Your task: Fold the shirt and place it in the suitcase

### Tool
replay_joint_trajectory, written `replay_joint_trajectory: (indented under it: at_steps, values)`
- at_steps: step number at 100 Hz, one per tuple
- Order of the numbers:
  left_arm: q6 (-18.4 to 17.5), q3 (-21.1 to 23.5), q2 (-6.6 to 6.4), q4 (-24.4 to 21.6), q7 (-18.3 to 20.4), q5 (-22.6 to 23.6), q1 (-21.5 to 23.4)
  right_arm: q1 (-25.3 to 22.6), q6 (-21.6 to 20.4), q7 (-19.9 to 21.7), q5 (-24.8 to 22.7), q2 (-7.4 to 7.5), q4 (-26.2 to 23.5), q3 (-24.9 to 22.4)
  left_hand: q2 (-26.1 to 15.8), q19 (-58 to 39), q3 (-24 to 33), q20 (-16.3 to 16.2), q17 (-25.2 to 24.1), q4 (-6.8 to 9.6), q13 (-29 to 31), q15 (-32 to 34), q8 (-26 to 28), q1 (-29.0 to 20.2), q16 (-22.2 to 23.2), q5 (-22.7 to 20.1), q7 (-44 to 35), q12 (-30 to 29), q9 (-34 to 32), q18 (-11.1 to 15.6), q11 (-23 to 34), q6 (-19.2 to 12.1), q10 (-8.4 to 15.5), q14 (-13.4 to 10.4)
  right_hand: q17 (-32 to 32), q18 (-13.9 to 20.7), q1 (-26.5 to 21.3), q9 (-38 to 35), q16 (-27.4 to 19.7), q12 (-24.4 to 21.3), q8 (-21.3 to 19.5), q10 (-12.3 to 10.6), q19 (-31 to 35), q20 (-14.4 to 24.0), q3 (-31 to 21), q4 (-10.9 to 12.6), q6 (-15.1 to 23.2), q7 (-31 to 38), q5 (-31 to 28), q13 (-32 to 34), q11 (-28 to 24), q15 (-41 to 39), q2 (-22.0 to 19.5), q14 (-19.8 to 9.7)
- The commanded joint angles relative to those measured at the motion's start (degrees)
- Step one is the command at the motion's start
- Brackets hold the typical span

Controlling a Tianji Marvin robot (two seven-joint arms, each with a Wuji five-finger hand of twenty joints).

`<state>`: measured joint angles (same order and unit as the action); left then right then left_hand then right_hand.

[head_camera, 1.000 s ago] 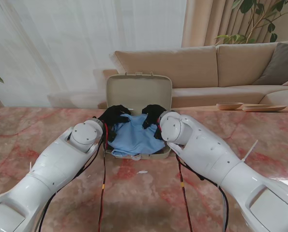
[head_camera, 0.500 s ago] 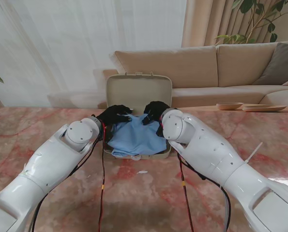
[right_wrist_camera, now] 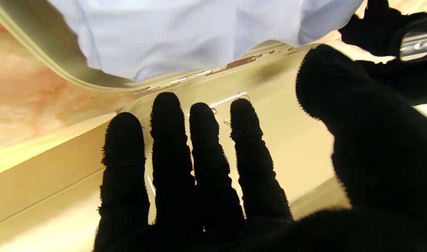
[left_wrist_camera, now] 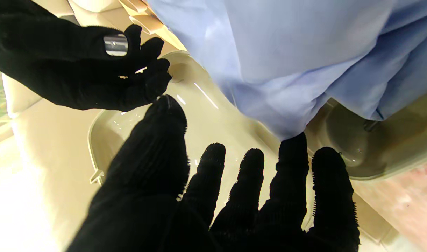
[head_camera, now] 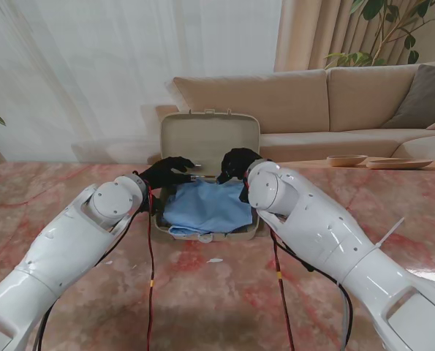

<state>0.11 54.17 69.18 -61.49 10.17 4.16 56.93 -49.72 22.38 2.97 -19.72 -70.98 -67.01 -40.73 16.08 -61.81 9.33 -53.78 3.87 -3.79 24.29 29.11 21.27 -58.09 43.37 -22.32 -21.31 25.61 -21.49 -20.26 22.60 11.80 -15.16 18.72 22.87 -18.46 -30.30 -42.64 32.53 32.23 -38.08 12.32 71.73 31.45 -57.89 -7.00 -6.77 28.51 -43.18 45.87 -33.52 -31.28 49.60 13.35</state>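
Looking down from the stand, we see the marble table (head_camera: 71, 190) spanning the frame, a beige sofa (head_camera: 334, 95) behind it. The suitcase (head_camera: 210, 139) sits at table centre, lid upright on the side farther from us, shell opening upward. The folded blue shirt (head_camera: 206, 207) lies in the shell, long axis roughly left-right; its near edge drapes over the near rim, a fold hanging at the near left corner. Bare table lies to both sides and nearer to us, crossed only by red and black cables (head_camera: 153, 270) and a small white scrap (head_camera: 214, 259).

Our left hand (head_camera: 169, 172) hovers at the far left corner of the shell, our right hand (head_camera: 237, 164) at the far right, both just in front of the lid. In the left wrist view the fingers (left_wrist_camera: 248, 182) are spread, holding nothing; one fingertip appears to touch the shirt's hanging fold. In the right wrist view the fingers (right_wrist_camera: 203, 147) are straight and apart, clear of the cloth, over the lid hinge.
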Motion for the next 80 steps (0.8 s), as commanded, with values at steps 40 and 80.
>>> replay_joint_trajectory:
  at_steps: [40, 80]
  values:
    - [4.05, 6.28, -3.74, -16.38, 1.33, 6.31, 8.24, -8.67, 0.07, -1.76, -4.45, 2.34, -10.35, -6.34, -3.35, 0.53, -4.51, 0.15, -0.69, 1.62, -1.26, -0.62, 0.36, -2.99, -0.04, -1.92, 1.21, -0.78, -0.99, -0.2, -1.36, -0.81, -0.9, 0.53, -0.71, -0.77, 1.09, 0.06, -1.61, -1.24, -1.52, 0.95, -0.73, 1.46, 1.4, 2.22, -0.66, -1.45, -0.12, -0.69, 0.37, 0.14, -1.05, 0.83]
    - [4.75, 6.54, -5.0, -23.51, 4.2, 5.54, 15.0, -17.38, -5.77, -1.93, -5.88, 4.0, -16.63, -9.85, -5.47, -2.35, -9.74, -1.76, 2.27, 1.88, 2.34, 2.1, 0.72, -6.01, 2.27, -4.06, 2.72, 0.01, -3.83, -0.31, -1.39, -0.37, -1.58, 0.85, 0.2, -0.88, 0.56, -2.01, -1.44, -1.24, -2.03, 1.36, -1.77, 1.24, 2.98, 3.08, -0.77, -1.91, -1.68, 0.79, 1.34, 0.49, -3.12, 1.57]
